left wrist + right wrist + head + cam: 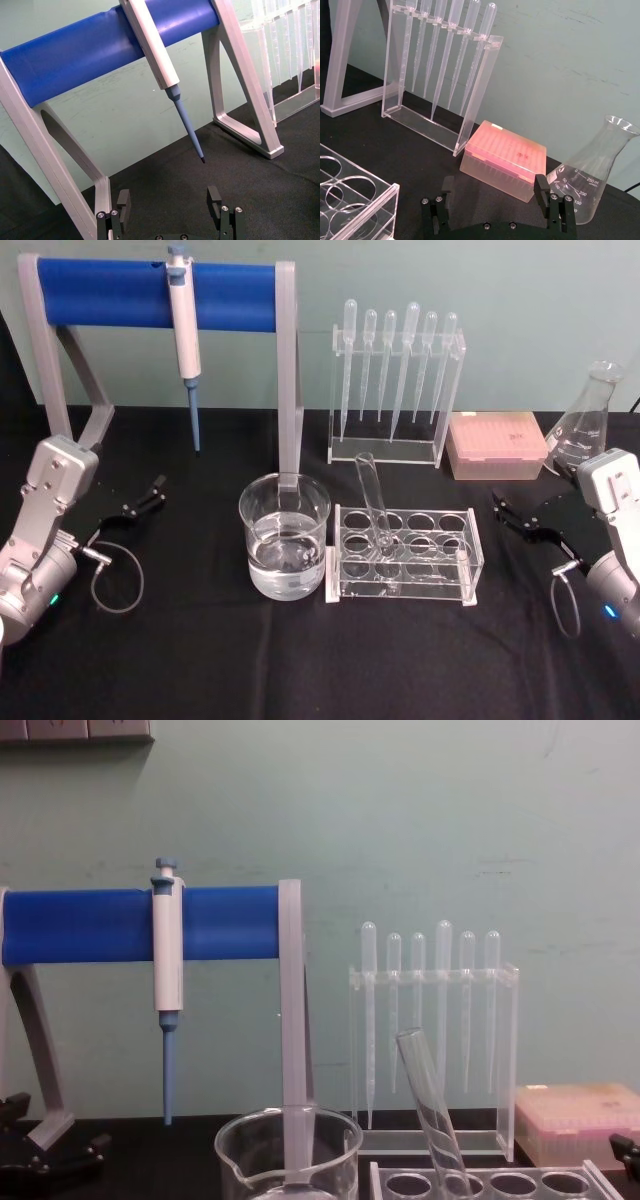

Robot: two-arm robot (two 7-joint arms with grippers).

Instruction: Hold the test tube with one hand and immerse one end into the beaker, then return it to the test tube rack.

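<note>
**Tube in the rack, both pincers empty**

A black table (200, 670) stood before a pale green wall, with the glassware laid out across its middle. The test tube (373, 502) sat in a near-left hole of the clear rack (405, 562). Its rounded end was down and its open mouth leaned to the left and far side. The beaker (285, 535) stood just left of the rack, partly filled with clear liquid and close to touching the rack's edge.

The left pincer (140, 502) hung above the left side of the table, well apart from the beaker, spread wide and holding nothing. The right pincer (518, 518) hung at the right side, near the rack's right end, likewise spread wide and empty.

Nothing gripped the tube, and no part of it was in the beaker. This layout fitted either a task not yet begun or one already finished with the tube put back. Whether the tube's end was wet could not be told. If nothing had been done, the whole job remained: grasp, dip, and return.
</note>
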